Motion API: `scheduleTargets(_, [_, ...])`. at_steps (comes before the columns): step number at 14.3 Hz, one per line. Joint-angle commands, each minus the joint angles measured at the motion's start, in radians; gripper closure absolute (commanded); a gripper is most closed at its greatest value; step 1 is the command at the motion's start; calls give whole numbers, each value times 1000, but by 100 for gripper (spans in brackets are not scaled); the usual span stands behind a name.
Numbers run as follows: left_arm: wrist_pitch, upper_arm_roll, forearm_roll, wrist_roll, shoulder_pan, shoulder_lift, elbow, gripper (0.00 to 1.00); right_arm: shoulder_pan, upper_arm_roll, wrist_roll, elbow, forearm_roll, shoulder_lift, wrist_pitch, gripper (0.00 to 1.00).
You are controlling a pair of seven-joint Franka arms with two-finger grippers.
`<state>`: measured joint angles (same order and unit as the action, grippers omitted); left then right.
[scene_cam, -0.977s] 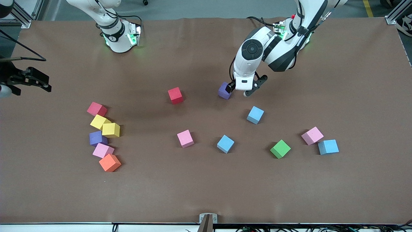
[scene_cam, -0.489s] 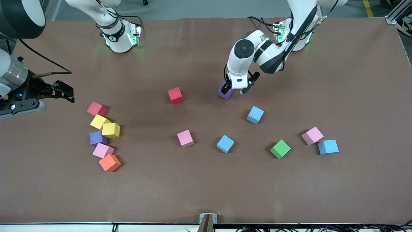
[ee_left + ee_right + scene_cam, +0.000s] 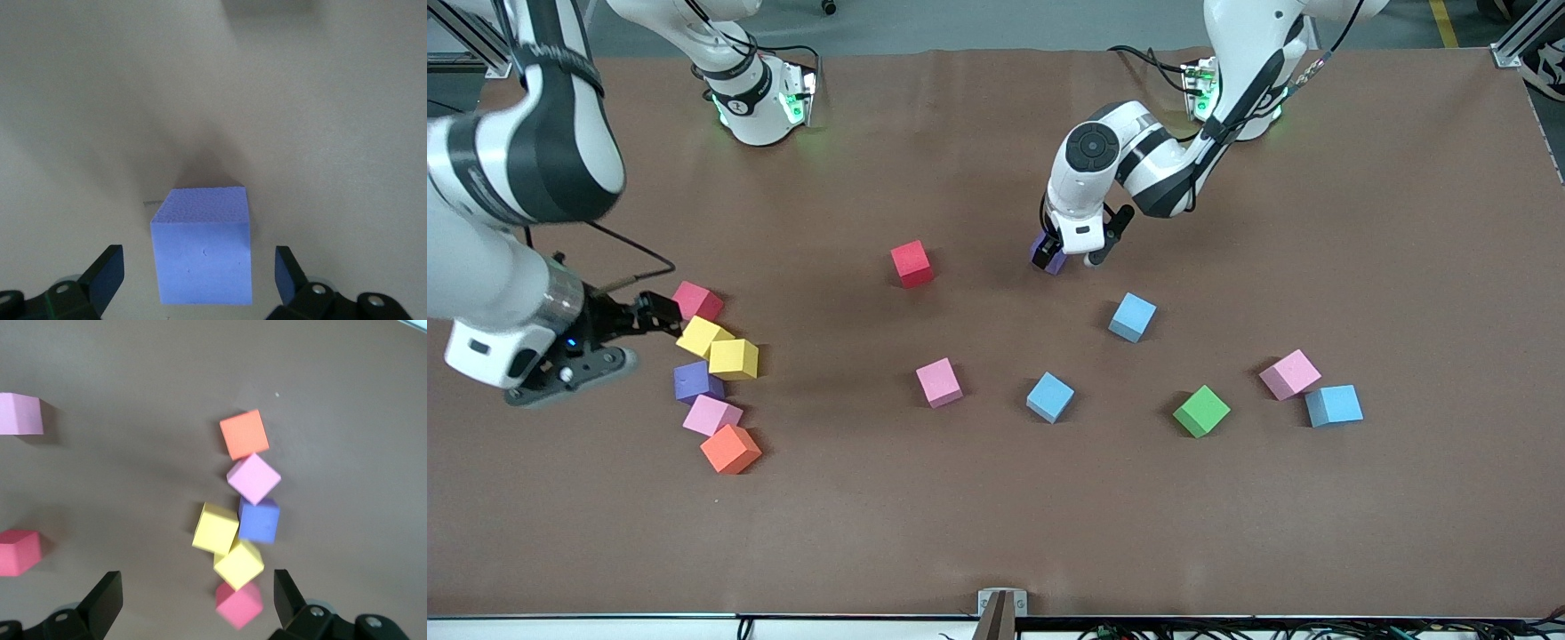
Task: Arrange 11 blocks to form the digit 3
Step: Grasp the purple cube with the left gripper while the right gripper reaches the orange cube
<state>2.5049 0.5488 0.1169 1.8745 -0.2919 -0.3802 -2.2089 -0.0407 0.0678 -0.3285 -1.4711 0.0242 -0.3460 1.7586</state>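
I see the left gripper [image 3: 1069, 255] spread astride the purple block [image 3: 1047, 256] on the tabletop [image 3: 996, 533], red block [image 3: 911, 263] beside it, right gripper [image 3: 656, 313] spread over the block cluster [image 3: 713, 373]

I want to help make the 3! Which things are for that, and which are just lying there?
For the job: purple block between open left gripper's fingers; six clustered blocks below open right gripper; seven scattered blocks.
Just there: table cover, metal bracket.

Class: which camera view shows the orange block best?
The front view: the orange block sits unobstructed, nearest the camera in its cluster. The right wrist view shows it too, slightly blurred. The left wrist view misses it.
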Motion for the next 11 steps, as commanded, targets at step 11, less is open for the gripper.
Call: scheduleTargets(11, [69,-1,35,26,-12,-74,11,40,10,0,-346,-31,16,-280,346,0])
